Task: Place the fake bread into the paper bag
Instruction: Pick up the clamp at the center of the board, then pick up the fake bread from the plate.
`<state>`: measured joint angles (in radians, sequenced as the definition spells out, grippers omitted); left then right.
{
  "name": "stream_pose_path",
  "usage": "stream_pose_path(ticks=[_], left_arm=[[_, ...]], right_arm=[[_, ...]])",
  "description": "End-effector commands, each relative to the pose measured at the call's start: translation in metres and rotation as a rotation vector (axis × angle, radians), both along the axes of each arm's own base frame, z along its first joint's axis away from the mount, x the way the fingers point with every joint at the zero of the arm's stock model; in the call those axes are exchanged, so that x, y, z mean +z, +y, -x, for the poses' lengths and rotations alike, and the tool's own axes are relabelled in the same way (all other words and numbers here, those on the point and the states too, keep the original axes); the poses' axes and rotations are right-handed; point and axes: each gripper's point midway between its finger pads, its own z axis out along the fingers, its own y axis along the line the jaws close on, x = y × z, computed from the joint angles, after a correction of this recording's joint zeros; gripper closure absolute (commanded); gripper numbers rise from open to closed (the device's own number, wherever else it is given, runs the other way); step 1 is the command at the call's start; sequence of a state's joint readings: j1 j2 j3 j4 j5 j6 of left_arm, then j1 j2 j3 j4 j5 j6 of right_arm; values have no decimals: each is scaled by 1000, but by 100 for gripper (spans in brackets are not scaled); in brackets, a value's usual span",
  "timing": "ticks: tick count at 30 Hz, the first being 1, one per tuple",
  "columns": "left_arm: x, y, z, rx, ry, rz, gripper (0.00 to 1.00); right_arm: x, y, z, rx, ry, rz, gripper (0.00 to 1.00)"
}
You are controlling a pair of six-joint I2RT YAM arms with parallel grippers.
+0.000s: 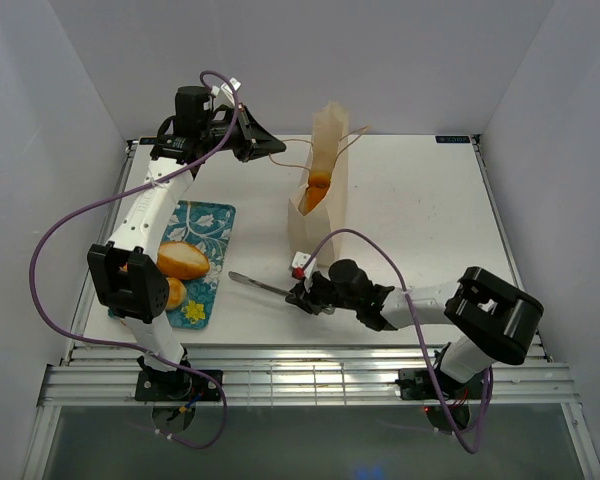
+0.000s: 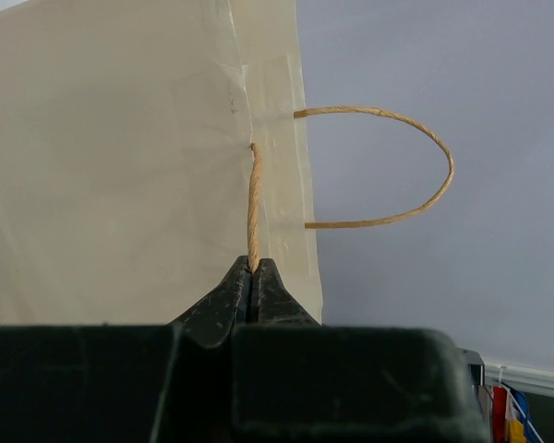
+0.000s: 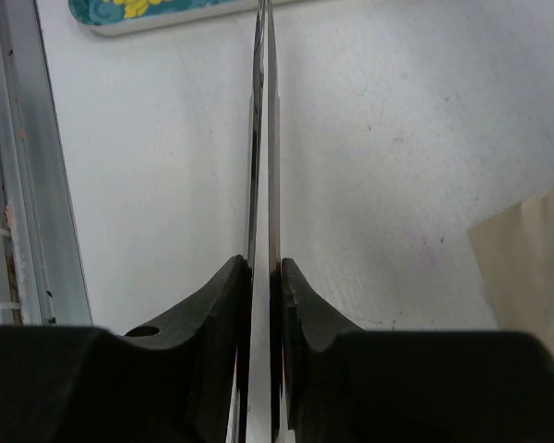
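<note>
Top external view: takes in the fake bread [image 1: 183,260], glossy and golden-brown, split between two places.
Bread look: smooth oval roll [image 1: 185,258] beside a smaller rounded piece [image 1: 175,293], the latter half hidden under the left arm; a third piece [image 1: 318,182], deeper orange-brown.
Paper bag [image 1: 332,205]: pale tan, upright on the white table [image 1: 420,200], mouth open upward; holds the third piece, visible just inside the opening.
Tray [image 1: 212,222]: teal with a floral pattern, well to the left of the paper bag; carries the oval roll and the smaller rounded piece.
Roll axis: lies flat, long axis across the tray, one end turned toward the paper bag.
Left gripper [image 1: 270,150]: left of the paper bag's upper rim, clamped tight on a cord handle [image 2: 254,203]; the second handle loop [image 2: 425,148] hangs free off the paper bag's edge.
Right gripper [image 1: 305,293]: just in front of the paper bag's near end, pinched narrow on metal tongs [image 1: 252,283], both thin blades pressed together.
Tongs axis: points away from the paper bag toward the tray, tip just beside the tray's edge.
</note>
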<state>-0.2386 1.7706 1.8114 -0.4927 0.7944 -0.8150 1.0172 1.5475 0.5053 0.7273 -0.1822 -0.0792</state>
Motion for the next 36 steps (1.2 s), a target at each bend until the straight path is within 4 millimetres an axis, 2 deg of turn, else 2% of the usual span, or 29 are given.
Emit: stream_pose_path(ticks=[1,3,10,13,18,23,36], left_arm=[[38,5,20,-13,-85,29,96],[38,5,20,-14,-84,31,96],[39,6,25,-9,-89,33,96],[34,6,28,-10,-77,30,96],[33,8,34,-8,-79,32,96],[33,9,38,-12,-80,33,96],[26,9,43,-20,-74,30,96]], right_arm=[[41,20,-6,17,-36,-58,76],[53,29,-9,27,-35,-67,69],[68,51,-18,48,-36,-75,56],[70,58,-20,56,-36,-77,55],[72,73,-28,62,-37,-64,46],[63,84,-34,68,-34,-38,39],[55,111,-45,62,-56,-5,38]])
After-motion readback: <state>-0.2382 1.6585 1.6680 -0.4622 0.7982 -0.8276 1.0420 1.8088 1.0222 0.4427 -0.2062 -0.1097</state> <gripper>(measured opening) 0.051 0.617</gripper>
